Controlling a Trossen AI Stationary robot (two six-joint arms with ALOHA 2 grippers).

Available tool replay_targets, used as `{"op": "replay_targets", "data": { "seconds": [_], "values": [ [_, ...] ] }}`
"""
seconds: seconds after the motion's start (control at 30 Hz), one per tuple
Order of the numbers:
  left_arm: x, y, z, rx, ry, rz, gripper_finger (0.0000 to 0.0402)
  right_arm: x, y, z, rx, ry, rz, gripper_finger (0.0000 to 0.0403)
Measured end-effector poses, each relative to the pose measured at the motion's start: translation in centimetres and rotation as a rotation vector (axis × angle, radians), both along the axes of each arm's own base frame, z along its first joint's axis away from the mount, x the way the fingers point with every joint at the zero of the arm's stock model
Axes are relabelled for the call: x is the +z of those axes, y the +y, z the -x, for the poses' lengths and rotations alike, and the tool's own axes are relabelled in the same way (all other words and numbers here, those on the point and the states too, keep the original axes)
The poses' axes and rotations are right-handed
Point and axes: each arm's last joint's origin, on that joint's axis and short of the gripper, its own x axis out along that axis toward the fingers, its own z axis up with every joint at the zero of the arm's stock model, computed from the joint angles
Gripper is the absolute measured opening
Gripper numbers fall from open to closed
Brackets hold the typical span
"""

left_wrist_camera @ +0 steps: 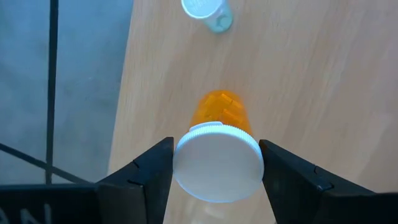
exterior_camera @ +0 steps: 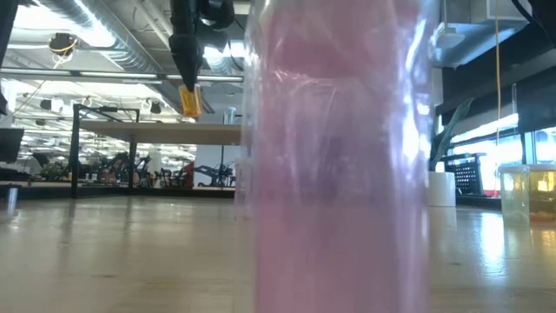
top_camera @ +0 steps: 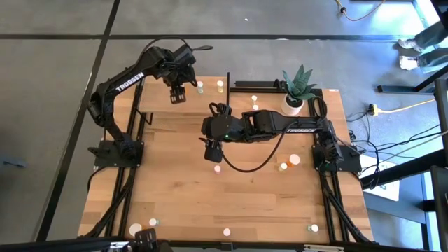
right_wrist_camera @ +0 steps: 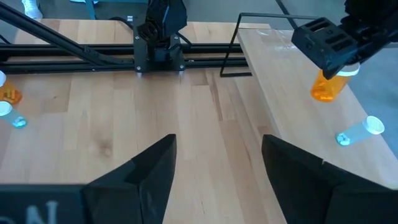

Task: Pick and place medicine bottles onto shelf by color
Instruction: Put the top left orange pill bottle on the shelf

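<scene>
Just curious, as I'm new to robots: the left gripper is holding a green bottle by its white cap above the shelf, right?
Not quite. The bottle in the left gripper is orange, not green, as the left wrist view shows. The rest holds: it is gripped at its white cap, above the shelf.

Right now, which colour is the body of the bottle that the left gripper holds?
Orange, under a white cap. The bottle in the left gripper shows best in the left wrist view.
</scene>
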Motion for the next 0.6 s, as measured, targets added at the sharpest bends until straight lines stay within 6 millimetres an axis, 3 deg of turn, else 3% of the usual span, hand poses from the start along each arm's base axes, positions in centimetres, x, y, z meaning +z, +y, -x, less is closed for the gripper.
{"op": "replay_targets", "data": {
  "seconds": [0.6],
  "values": [
    [-0.2,1.4,1.1,-0.006,0.048,-0.009,0.0204,0.1,-0.1,-0.1,-0.004,-0.013,-0.002,0.0237]
  ]
}}
